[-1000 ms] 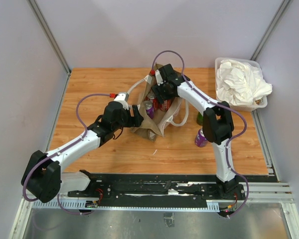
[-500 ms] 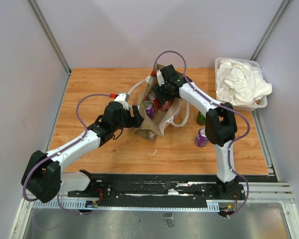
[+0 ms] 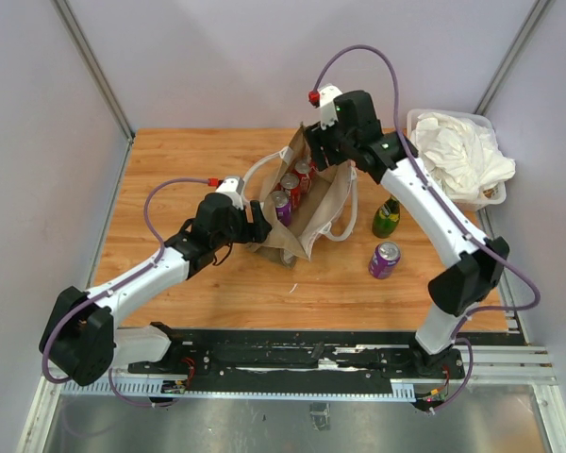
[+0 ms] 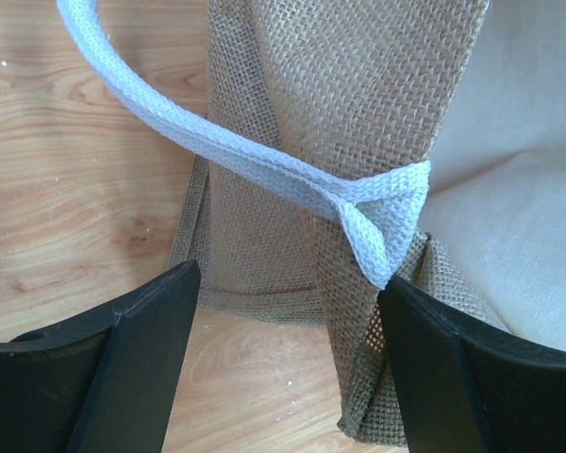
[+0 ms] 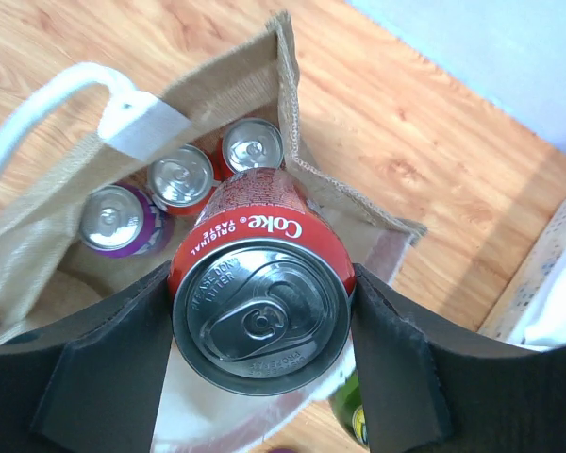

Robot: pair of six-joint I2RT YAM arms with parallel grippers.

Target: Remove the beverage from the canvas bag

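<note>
The right end effector (image 5: pixel 259 349) is pressed together on a red Coke can (image 5: pixel 250 236), one finger on each side of its body. The can stands upright, so its long axis points down into the canvas bag (image 3: pixel 332 193). In the right wrist view it hangs over the middle and near part of the bag's mouth and leaves the far rim uncovered. I cannot tell whether the bottom of the can is already above this rim.

Three more cans stand upright on the floor of the bag below it: two red ones (image 5: pixel 181 176) and a purple one (image 5: pixel 113 219).

The left end effector (image 4: pixel 288 283) is at the near-left corner of the bag. Its fingers are spread, and between them is the folded corner of the bag with the white strap handle (image 4: pixel 198 127). The fabric seems to touch the right-hand finger only, so I judge that nothing is pinched there.

The coming move depends on one relation: the can is straight above the bag's opening, not beside it. In my judgement it should first go up along its own axis and then go sideways, away from the bag to its right. There, on the bench, a green bottle (image 3: pixel 387 219) and a purple can (image 3: pixel 384 259) stand just beside the bag, so the free place must be chosen with care. The right arm is the arm for this, because it holds the can.
</note>
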